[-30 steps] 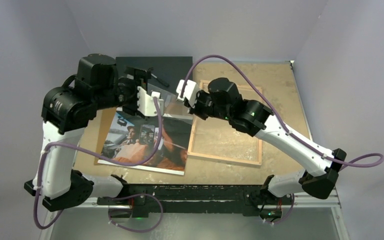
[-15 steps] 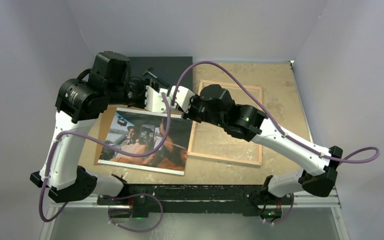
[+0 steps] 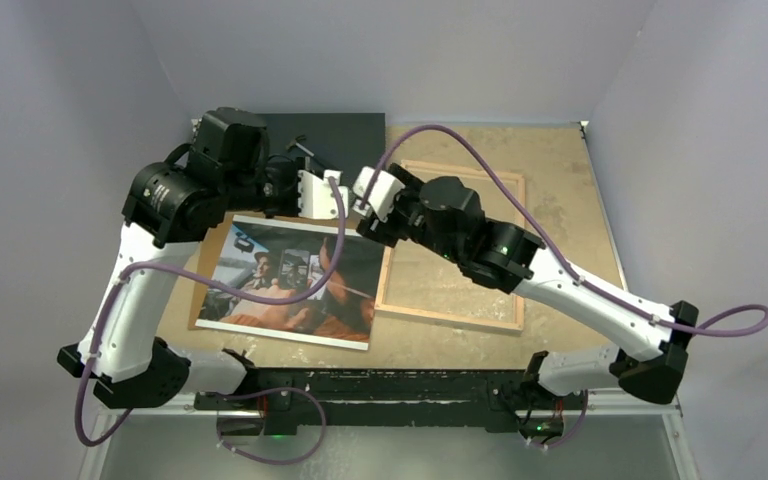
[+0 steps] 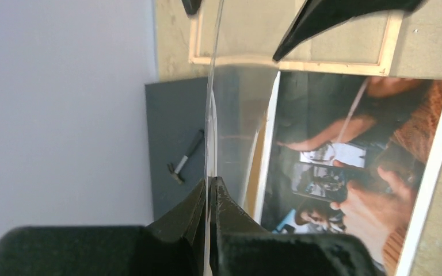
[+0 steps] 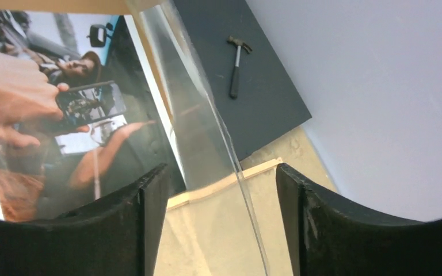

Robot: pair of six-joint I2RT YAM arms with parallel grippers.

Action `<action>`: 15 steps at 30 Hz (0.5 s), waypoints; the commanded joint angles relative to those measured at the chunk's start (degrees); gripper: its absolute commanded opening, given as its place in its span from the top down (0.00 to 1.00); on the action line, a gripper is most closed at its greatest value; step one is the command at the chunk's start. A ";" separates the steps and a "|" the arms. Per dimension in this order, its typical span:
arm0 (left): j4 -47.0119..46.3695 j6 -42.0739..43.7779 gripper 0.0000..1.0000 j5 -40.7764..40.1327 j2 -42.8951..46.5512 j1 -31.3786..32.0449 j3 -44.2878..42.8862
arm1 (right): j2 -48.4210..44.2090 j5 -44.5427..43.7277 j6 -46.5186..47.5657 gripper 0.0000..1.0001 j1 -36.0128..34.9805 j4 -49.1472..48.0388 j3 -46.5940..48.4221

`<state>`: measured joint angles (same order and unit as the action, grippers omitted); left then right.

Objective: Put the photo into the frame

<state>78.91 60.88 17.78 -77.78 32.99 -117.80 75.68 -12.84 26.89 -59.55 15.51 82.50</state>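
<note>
The photo [image 3: 290,285] lies face up on a brown backing board [image 3: 210,245] at the table's left; the photo [image 4: 351,167] also fills the right of the left wrist view. The frame [image 3: 450,315] lies to its right, light wood rim up. Above the photo's far edge my left gripper [image 4: 211,181] is shut on the edge of a clear sheet [image 4: 233,115], which stands on edge and bows. My right gripper [image 5: 218,172] is open; the clear sheet [image 5: 198,126] passes between its fingers without touching them. In the top view both grippers [image 3: 335,187] [image 3: 365,195] nearly meet.
A dark flat board [image 3: 335,130] lies at the back left with a small hammer [image 5: 236,72] on it. Purple cables loop over both arms. Grey walls close in the table on three sides.
My left gripper has shut on the clear sheet and moved right. The right gripper, shut on the sheet before, has opened and let it go.
</note>
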 commanded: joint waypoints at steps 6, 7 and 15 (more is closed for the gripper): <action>-28.83 -17.12 1.00 -8.60 8.98 -0.36 22.13 | -10.18 9.45 -12.75 0.01 13.86 -19.99 -8.17; -29.80 -19.95 1.00 -9.92 8.31 -0.38 22.70 | -10.40 10.65 -15.27 0.01 16.35 -21.06 -8.55; -48.60 -39.33 1.00 -14.44 5.52 -3.62 25.75 | -10.41 18.61 -39.45 0.01 31.79 -25.64 -8.91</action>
<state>47.44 34.54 7.35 -71.77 30.57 -91.18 66.11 -1.72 3.55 -32.27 -3.88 74.52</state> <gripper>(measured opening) 0.003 0.987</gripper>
